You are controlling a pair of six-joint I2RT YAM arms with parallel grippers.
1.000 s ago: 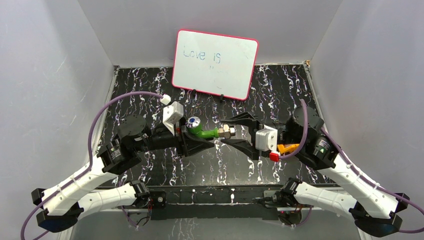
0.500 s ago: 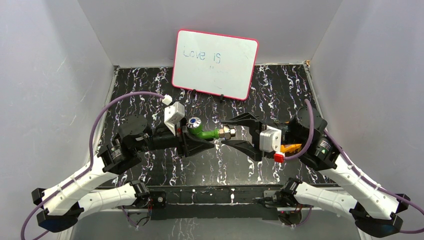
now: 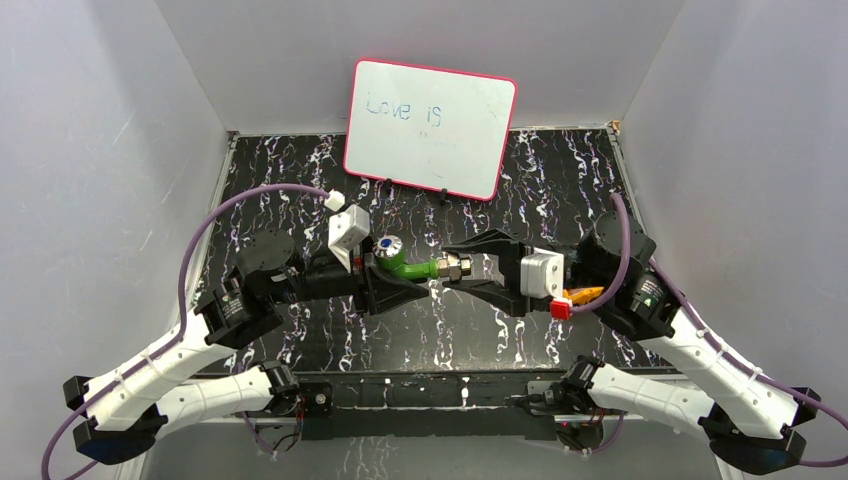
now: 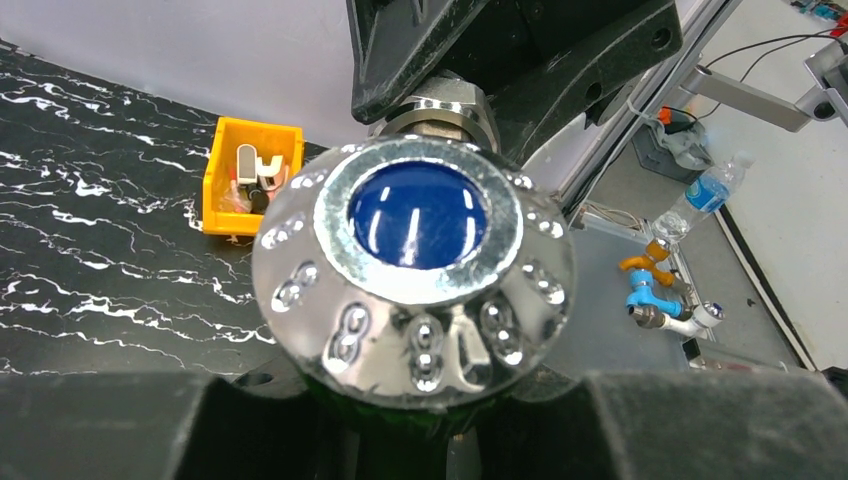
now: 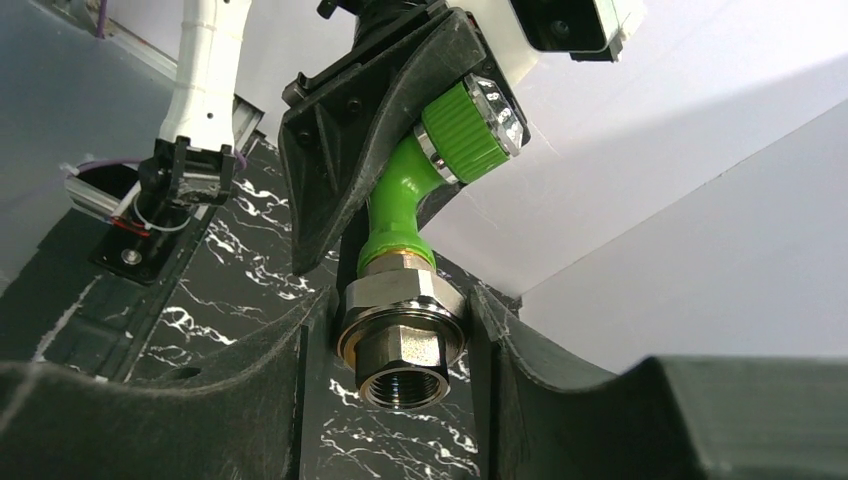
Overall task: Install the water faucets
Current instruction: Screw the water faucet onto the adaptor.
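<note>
The green faucet (image 3: 405,266) is held level above the table between the two arms, its blue-and-silver knob (image 3: 387,244) up. My left gripper (image 3: 392,275) is shut on the green body just below the knob. In the left wrist view the knob (image 4: 415,270) fills the frame above my dark fingers (image 4: 690,425). The silver threaded fitting (image 3: 455,267) points right. My right gripper (image 3: 458,268) is shut on it. In the right wrist view the hex fitting (image 5: 402,335) sits between both fingers (image 5: 250,400), touching them, its open threaded end facing the camera.
A red-framed whiteboard (image 3: 430,128) stands at the back centre. An orange tray (image 3: 582,295) of metal pieces lies under my right wrist and also shows in the left wrist view (image 4: 225,170). White walls enclose the black marbled table (image 3: 300,170).
My right wrist has rolled and shifted a little right while staying on the fitting; its white camera block moved right and up. The left arm and the faucet stay put.
</note>
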